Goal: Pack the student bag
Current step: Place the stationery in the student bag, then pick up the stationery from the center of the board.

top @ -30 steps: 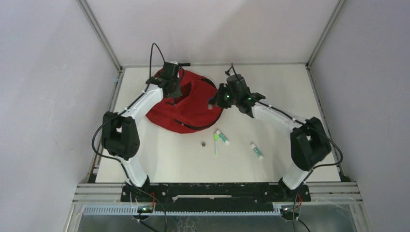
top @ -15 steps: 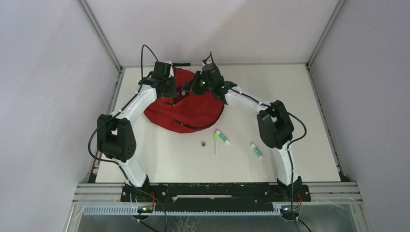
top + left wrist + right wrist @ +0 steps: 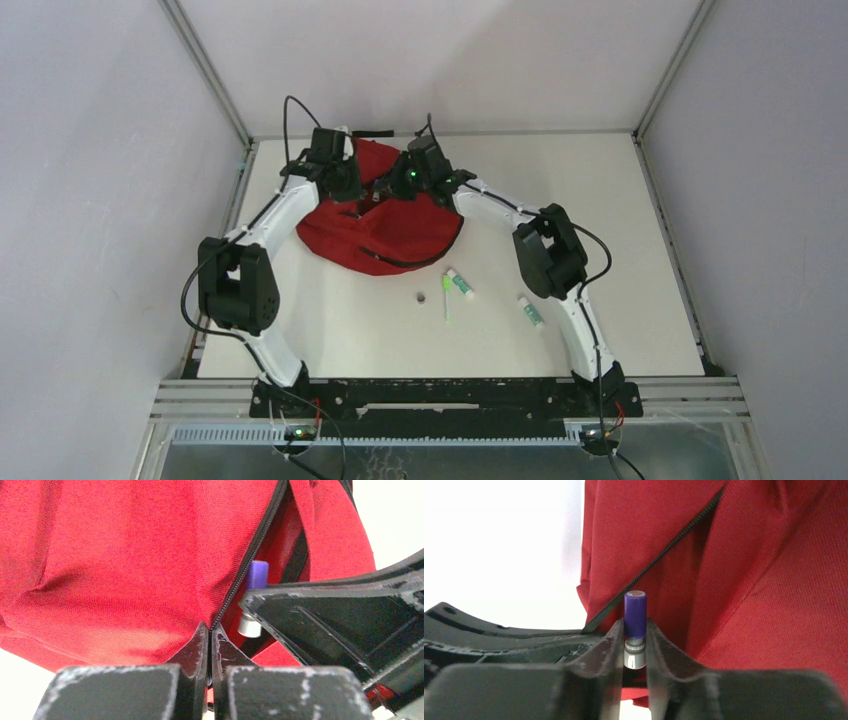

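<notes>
Student bag: red fabric, black zip trim, lying slumped on the desk toward the far-left corner, its top close to the far edge. Both arms reach over it and meet above its far end.

Left gripper: jaws fully closed, fingertips pinching the fabric right at the black zip line, where one side of the opening begins. The red cloth is drawn up taut from that pinch. The slit beside it gapes, showing dark inside.

Right gripper: jaws narrow, only as wide as the purple-capped tube gripped between them. Both fingers press against its sides. The purple end sticks out past the fingertips and a pale silvery section sits lower in the gap. The tube points into the bag's open zip slit. From the left wrist view it stands just beside the zip edge, at the mouth of the opening.

Loose on the desk, near the middle and just nearer than the bag: a small dark ring, a thin green pen and a white-and-green tube, close together. A second white-and-green tube lies apart, to their right.
</notes>
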{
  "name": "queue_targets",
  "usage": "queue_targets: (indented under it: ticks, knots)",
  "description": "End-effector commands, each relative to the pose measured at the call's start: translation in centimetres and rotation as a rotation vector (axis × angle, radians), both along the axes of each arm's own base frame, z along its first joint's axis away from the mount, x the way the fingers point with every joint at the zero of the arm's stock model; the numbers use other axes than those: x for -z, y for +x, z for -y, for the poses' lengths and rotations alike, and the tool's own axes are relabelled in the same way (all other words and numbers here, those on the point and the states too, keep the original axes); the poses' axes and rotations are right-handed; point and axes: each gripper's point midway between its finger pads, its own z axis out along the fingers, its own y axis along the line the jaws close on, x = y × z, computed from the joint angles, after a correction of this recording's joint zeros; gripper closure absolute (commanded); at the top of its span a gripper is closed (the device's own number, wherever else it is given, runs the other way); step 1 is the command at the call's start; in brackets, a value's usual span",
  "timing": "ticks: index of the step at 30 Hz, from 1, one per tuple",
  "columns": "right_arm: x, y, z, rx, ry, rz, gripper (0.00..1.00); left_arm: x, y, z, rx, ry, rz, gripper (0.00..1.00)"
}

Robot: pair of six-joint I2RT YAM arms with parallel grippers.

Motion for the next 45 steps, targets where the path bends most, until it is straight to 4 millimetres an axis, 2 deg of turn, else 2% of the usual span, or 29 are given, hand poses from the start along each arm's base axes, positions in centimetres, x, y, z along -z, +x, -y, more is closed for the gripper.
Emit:
queue_targets:
  ticks: [1,2,5,8,9,11,14,17,19,20,23,25,27,31,35,39,45]
  knots:
    - [-1.3,0.6,-1.0,-0.008,0.002,0.023,0.62,-2.9,-0.3,1.0,0.016,-0.08,0.068,1.0]
    - [-1.6,0.5,-1.0,-0.009,-0.002,0.029,0.53,-2.9,-0.3,1.0,0.016,-0.079,0.067,1.0]
    - [-2.3,0.0,-0.3,-0.012,-0.014,0.044,0.43,-2.8,-0.3,0.9,0.011,-0.082,0.069,1.0]
    - [-3.6,-0.8,0.7,-0.014,-0.026,0.075,0.42,-2.7,-0.3,0.8,0.01,-0.08,0.065,1.0]
    - [-5.0,-1.2,1.1,-0.017,-0.02,0.101,0.42,-2.6,-0.3,0.8,0.008,-0.08,0.064,1.0]
    - [-6.6,-2.1,2.2,-0.028,-0.029,0.14,0.45,-2.4,-0.4,0.8,0.004,-0.082,0.06,1.0]
    - [-9.1,-4.3,5.0,-0.022,-0.059,0.227,0.45,-2.0,-0.5,0.7,0.0,-0.082,0.058,1.0]
    - [-9.5,-6.7,9.2,0.029,-0.117,0.277,0.45,-1.7,-0.5,0.8,-0.004,-0.089,0.053,1.0]
    - [-8.3,-8.3,12.0,0.058,-0.186,0.275,0.44,-1.5,-0.4,1.1,-0.002,-0.104,0.048,1.0]
    - [-6.0,-9.6,13.6,0.058,-0.263,0.245,0.44,-1.5,-0.4,1.3,0.001,-0.115,0.044,1.0]
    - [-2.1,-12.9,17.5,0.055,-0.408,0.204,0.44,-1.2,-0.5,1.7,0.007,-0.136,0.037,1.0]
    - [0.8,-15.0,19.5,0.025,-0.484,0.166,0.43,-1.0,-0.6,1.7,0.006,-0.136,0.033,1.0]
    - [3.1,-17.0,20.6,-0.032,-0.538,0.134,0.42,-0.9,-0.7,1.6,0.003,-0.135,0.036,1.0]
    - [6.5,-19.6,20.5,-0.177,-0.618,0.102,0.29,-1.0,-0.7,1.3,-0.007,-0.126,0.039,1.0]
    - [8.1,-19.7,19.6,-0.232,-0.642,0.106,0.27,-1.1,-0.7,1.4,-0.005,-0.131,0.039,1.0]
    - [9.0,-18.5,18.8,-0.247,-0.666,0.111,0.3,-1.2,-0.8,1.4,-0.001,-0.129,0.038,1.0]
    - [11.3,-17.2,19.0,-0.231,-0.705,0.064,0.42,-1.4,-0.9,1.5,0.004,-0.13,0.038,1.0]
